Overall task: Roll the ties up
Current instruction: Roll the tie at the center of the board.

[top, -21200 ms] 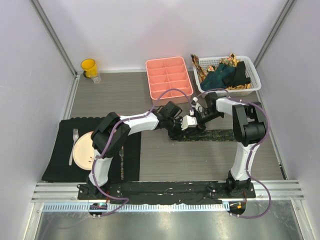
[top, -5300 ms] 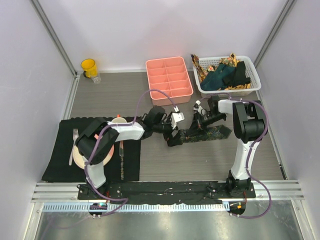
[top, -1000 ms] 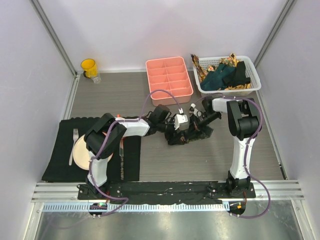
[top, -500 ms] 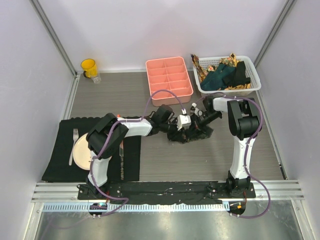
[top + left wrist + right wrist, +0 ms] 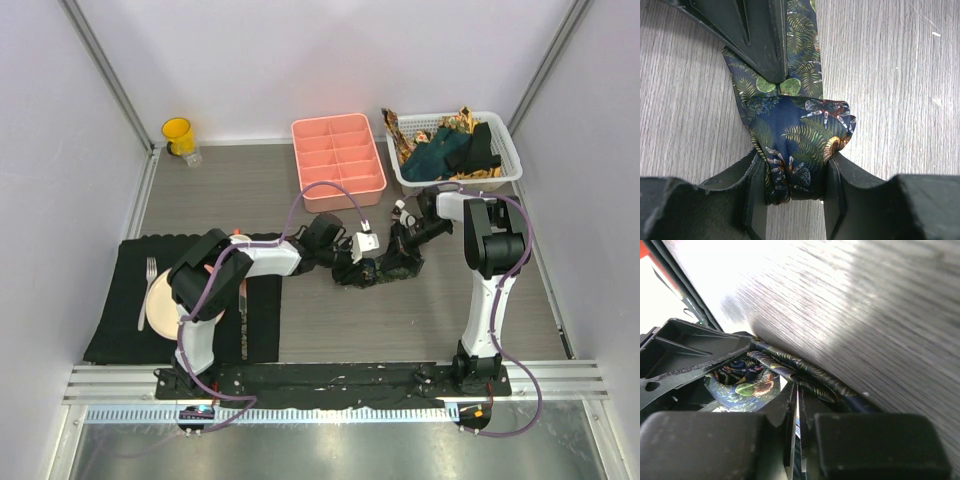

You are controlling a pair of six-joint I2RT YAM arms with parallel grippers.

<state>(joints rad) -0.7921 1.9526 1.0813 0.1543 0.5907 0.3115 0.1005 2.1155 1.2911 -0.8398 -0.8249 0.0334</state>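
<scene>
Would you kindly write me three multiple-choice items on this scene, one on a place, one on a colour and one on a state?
1. Where does the white basket stand?
A. In the far right corner
B. On the black placemat
C. At the near edge, in the centre

2. What colour is the divided tray?
A. Blue
B. Salmon pink
C. Green

3. How is the left pincer?
A. Wide open above the plate
B. Closed on the rolled end of the patterned tie
C. Out of every view

Answers:
1 A: the top view shows it at the far right.
2 B: its walls and cells are all pink.
3 B: the left wrist view shows a finger pressed against each side of the roll.
</scene>
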